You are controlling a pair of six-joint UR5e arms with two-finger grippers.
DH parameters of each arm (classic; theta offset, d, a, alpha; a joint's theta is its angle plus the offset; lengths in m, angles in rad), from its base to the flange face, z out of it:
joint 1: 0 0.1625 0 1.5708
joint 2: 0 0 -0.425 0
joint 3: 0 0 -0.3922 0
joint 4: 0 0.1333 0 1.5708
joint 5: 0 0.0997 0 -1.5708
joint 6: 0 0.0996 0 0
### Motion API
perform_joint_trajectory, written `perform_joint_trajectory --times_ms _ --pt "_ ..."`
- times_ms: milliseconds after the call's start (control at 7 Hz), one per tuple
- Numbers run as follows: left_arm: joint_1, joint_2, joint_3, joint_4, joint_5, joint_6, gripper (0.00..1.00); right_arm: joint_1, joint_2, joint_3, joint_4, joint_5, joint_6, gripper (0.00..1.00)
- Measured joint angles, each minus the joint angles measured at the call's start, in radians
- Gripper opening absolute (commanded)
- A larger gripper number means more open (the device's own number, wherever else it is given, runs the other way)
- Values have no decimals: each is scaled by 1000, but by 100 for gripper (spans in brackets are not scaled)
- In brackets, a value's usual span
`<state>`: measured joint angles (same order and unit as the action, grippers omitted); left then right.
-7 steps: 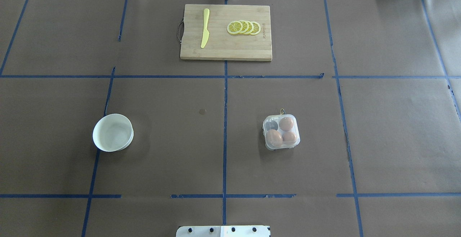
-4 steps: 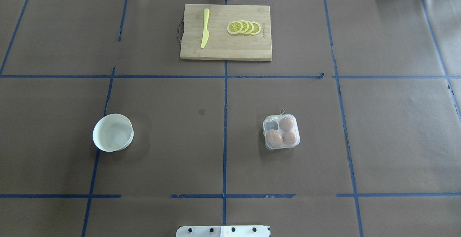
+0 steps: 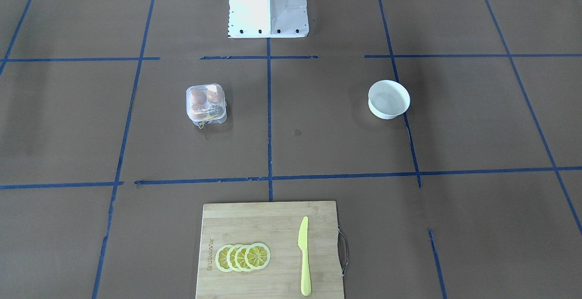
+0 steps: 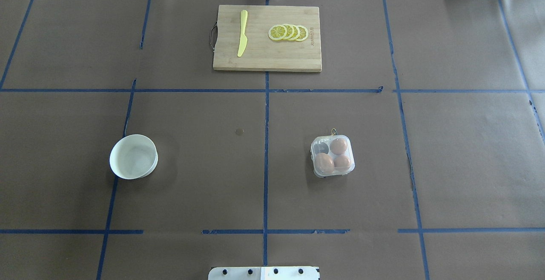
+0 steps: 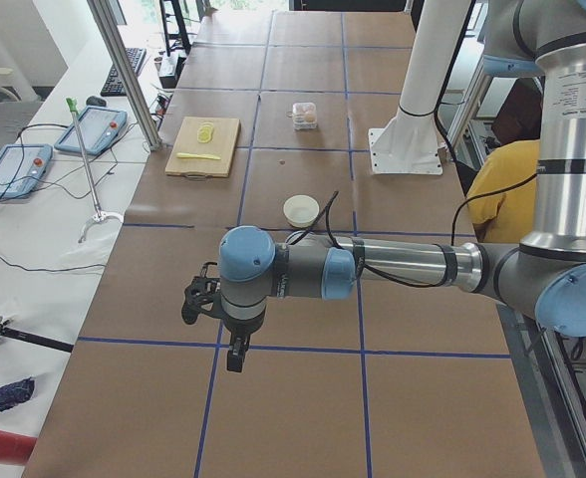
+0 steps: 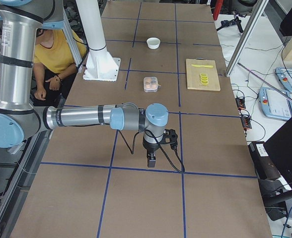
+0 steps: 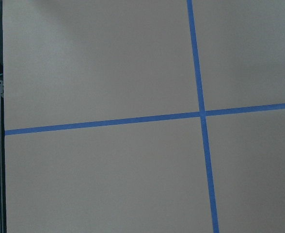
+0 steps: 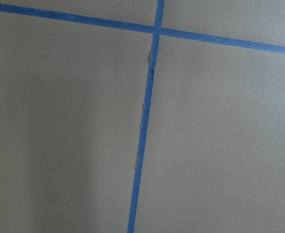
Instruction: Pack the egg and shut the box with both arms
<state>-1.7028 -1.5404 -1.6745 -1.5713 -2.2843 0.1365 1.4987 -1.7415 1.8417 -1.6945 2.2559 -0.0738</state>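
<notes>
The clear four-cell box (image 4: 333, 155) stands right of the table's middle, its lid down, a thin yellow band at its far side. It holds three tan-brown eggs (image 4: 325, 163); the far-left cell (image 4: 322, 147) looks dark and empty. The box also shows in the front view (image 3: 206, 103). My left gripper (image 5: 235, 354) hangs over bare table far off to the left, seen only in the left side view. My right gripper (image 6: 151, 161) hangs over bare table far off to the right, seen only in the right side view. I cannot tell whether either is open or shut.
A round white bowl (image 4: 133, 156) stands left of centre. A wooden cutting board (image 4: 267, 61) at the far middle carries a yellow knife (image 4: 242, 33) and lemon slices (image 4: 288, 32). The white pedestal (image 3: 268, 3) is at the near edge. The right wrist view shows only brown paper and blue tape; the left also shows the table's edge and a metal rail.
</notes>
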Motion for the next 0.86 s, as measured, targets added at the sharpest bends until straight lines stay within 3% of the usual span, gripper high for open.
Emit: perform_joint_trajectory --times_ms 857 --pt "0 3 5 -1 2 -2 100 0 6 -23 1 3 -1 100"
